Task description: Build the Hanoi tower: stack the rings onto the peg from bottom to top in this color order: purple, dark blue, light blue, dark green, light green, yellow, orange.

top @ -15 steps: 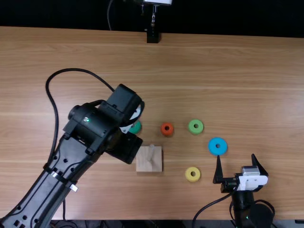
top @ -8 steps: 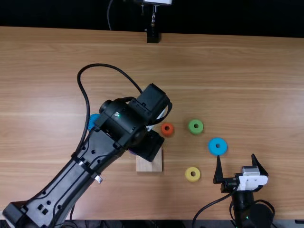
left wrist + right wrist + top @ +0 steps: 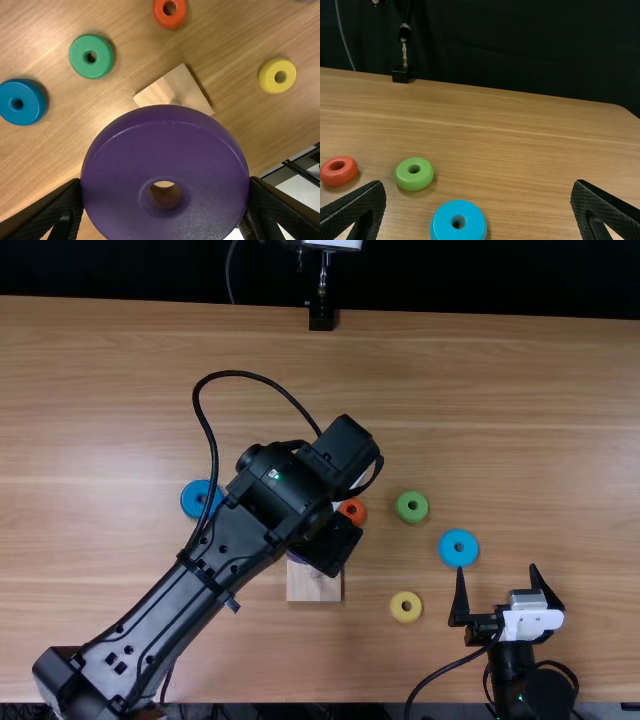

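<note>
Left arm (image 3: 300, 495): black, chunky rounded housings; small green light (image 3: 274, 475) on top. Long link (image 3: 150, 635) dark grey, straight-sided, small square black slots and dots toward the near end. Thick black cable (image 3: 235, 372) loops off the far side. Right arm (image 3: 515, 665): black too, white block (image 3: 533, 623) at the wrist, thin black cable (image 3: 440, 672) on its left. Fingers (image 3: 357, 207) black, tapered, fine mesh texture on the faces.

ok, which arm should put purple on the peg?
Left, I'd say. The left gripper has the purple ring between its fingers, close to the peg's wooden base. The right gripper is open and empty, off by the light blue ring.
</note>
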